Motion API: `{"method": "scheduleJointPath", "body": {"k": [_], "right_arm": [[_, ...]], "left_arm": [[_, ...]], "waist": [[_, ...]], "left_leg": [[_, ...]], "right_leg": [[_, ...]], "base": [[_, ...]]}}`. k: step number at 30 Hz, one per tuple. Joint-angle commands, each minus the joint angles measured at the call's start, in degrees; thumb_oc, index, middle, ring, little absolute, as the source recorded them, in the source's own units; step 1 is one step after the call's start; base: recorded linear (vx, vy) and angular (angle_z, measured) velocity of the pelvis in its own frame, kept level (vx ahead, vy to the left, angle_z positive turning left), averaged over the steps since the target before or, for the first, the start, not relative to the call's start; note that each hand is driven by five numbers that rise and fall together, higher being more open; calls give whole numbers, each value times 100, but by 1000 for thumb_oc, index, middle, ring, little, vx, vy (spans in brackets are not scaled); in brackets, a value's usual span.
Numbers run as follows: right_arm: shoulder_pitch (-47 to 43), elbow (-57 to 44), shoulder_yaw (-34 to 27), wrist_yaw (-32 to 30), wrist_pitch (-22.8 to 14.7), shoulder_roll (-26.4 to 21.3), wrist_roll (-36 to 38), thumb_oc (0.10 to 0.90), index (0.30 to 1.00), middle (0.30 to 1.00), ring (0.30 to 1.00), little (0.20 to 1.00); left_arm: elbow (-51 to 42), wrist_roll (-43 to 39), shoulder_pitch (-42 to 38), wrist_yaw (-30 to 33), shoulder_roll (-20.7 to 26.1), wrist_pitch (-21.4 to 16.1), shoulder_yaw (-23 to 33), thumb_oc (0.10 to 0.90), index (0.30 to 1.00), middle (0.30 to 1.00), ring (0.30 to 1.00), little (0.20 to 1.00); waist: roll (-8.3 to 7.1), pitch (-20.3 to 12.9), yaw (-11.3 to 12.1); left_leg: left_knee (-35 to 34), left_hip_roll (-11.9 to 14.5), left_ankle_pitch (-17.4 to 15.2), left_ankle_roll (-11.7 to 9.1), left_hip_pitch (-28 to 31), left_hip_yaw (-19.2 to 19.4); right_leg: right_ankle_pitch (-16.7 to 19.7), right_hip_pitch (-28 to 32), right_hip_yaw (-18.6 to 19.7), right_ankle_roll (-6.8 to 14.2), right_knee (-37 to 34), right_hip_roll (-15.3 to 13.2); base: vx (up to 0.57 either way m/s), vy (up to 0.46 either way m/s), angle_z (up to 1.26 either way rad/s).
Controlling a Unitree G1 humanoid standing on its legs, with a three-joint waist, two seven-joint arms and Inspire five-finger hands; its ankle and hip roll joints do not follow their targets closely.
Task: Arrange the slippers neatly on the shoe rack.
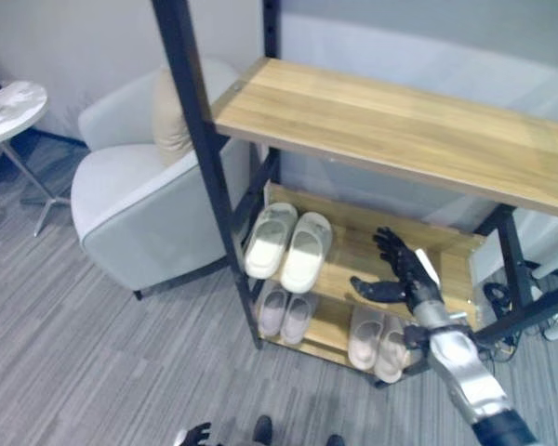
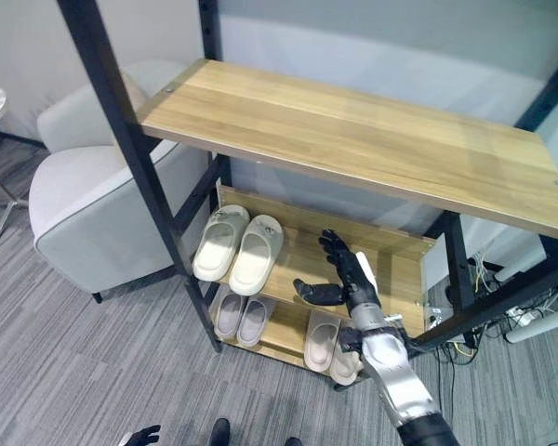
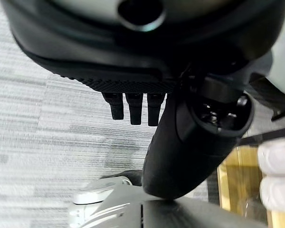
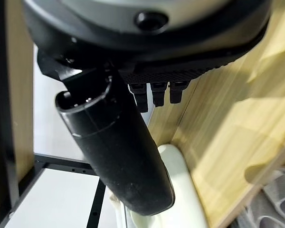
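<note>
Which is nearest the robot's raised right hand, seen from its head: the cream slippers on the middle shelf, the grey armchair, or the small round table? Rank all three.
From the right hand:
1. Cream slippers, same shelf, to its left.
2. Grey armchair, beyond the rack's left post.
3. Round table, far left corner.

Shoe rack (image 2: 353, 130): light wood-grain shelves on a black metal frame. Middle shelf, left end: one pair of cream slippers (image 1: 288, 243). Bottom shelf: a pale grey-lilac pair (image 1: 285, 313) at the left end, a beige-pink pair (image 1: 375, 342) at the right end. Right hand (image 1: 405, 271): black, with a white strip along the outer edge. Armchair (image 1: 139, 200): light grey, with a beige cushion (image 1: 170, 116). Floor (image 1: 84, 362): grey carpet, fine striped pattern. Side table (image 1: 9, 107): white marbled top.
</note>
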Motion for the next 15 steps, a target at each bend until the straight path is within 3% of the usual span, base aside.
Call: {"method": "scheduleJointPath", "body": {"k": [1, 9, 15], "right_arm": [[101, -1174, -294, 514, -795, -506, 33, 800, 900, 900, 900, 900], [1126, -1229, -197, 919, -744, -698, -508, 800, 900, 900, 900, 900], [1411, -38, 4, 686, -642, -712, -1468, 800, 900, 900, 900, 900]], "left_arm": [[416, 237, -350, -292, -399, -248, -286, 800, 900, 900, 900, 900], [433, 299, -476, -483, -475, -283, -342, 800, 900, 900, 900, 900], [363, 369, -502, -504, -477, -289, -473, 800, 900, 900, 900, 900]], "waist": [[83, -212, -98], [137, -249, -399], [172, -255, -552]], "left_leg": [[-18, 216, -770, -264, 359, 85], [-18, 258, -752, -294, 415, 240], [-18, 307, -732, -313, 461, 360]], "right_leg": [[-404, 138, 11, 396, 111, -191], [-411, 108, 155, 381, 133, -143], [-417, 88, 288, 366, 131, -92]], "base": [[-21, -65, -3], [-22, -45, -10], [-23, -41, -14]]}}
